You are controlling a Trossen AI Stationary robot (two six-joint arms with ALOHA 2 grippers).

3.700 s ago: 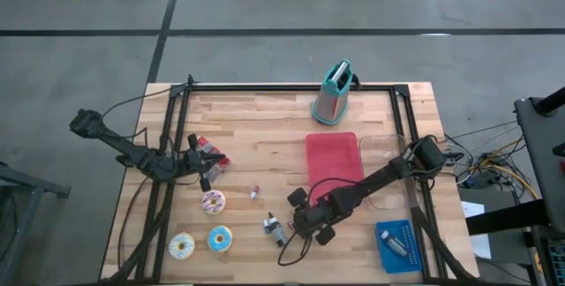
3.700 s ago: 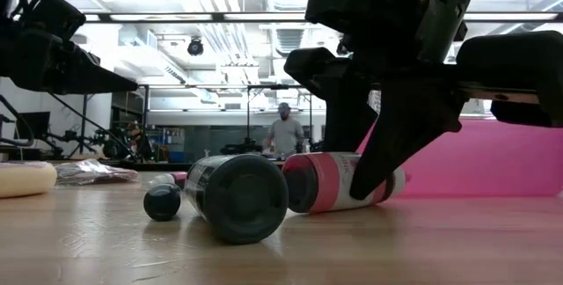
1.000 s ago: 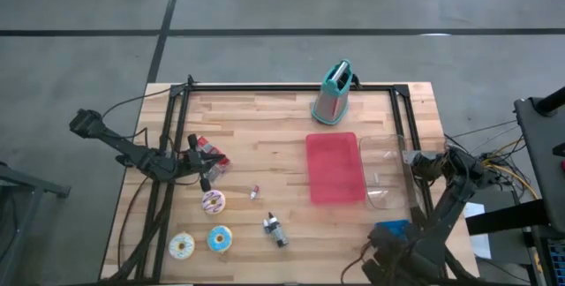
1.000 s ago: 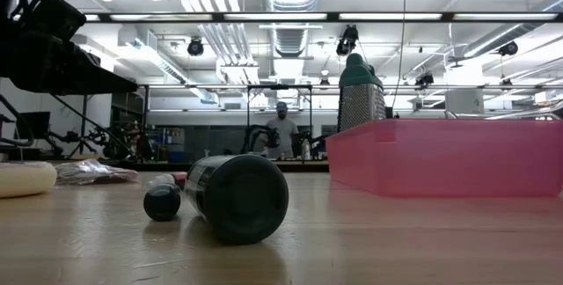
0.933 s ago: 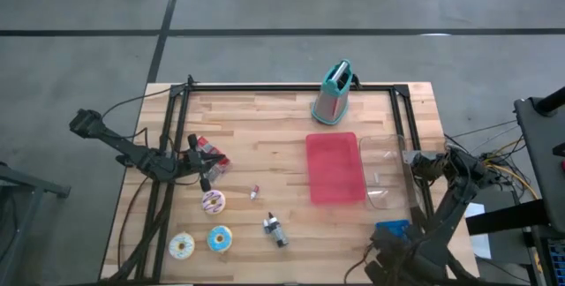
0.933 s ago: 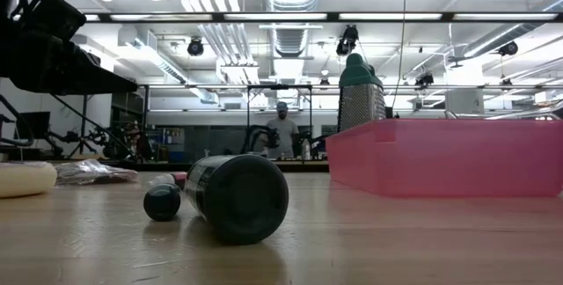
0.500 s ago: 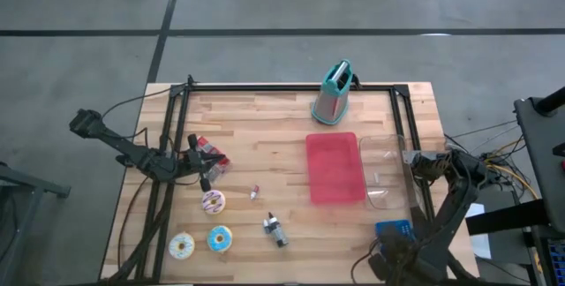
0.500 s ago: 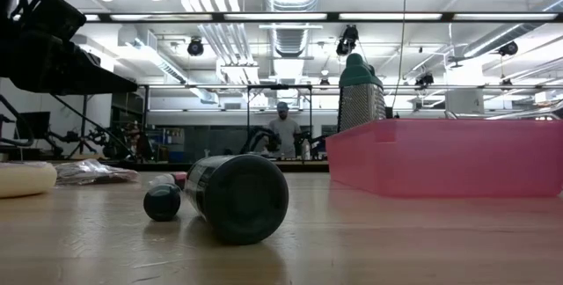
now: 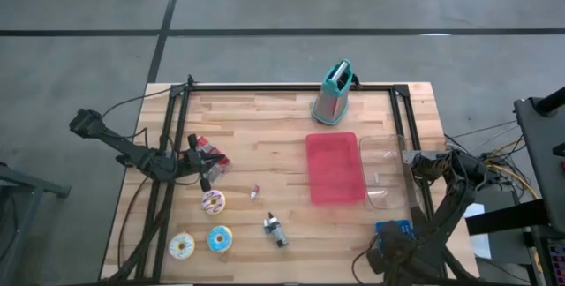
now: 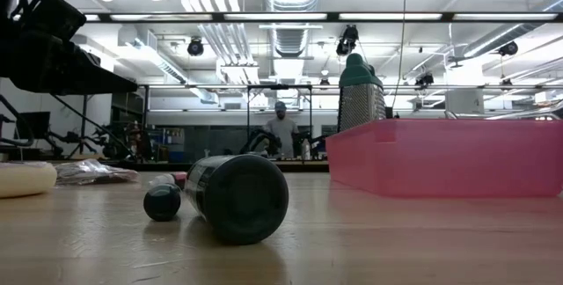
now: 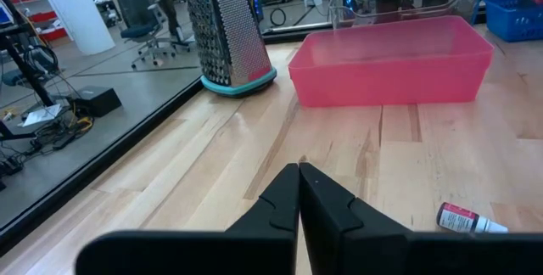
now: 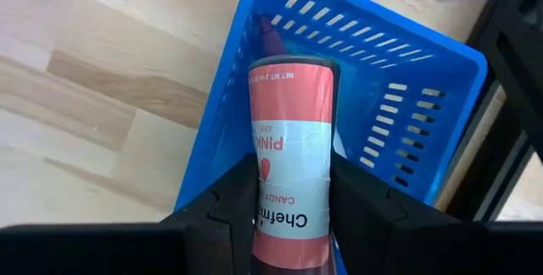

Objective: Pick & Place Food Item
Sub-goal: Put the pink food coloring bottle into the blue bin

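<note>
Teal-topped grater [image 9: 333, 94], pink tray [image 9: 335, 168], three donuts [image 9: 213, 202], clear bin [image 9: 386, 171]

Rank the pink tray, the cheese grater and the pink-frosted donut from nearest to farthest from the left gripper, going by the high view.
From the left gripper:
1. Pink-frosted donut, just toward the table's front edge from it.
2. Pink tray, across the table's middle, toward the right arm's side.
3. Cheese grater, standing at the far edge.

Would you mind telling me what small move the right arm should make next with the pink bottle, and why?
Probably lower a touch and finish opening. The right tool holds the pink bottle between its fingers directly over the blue basket, whose slotted wall shows behind it, so releasing there should drop it inside. The left tool waits shut over the table's left side.
</note>
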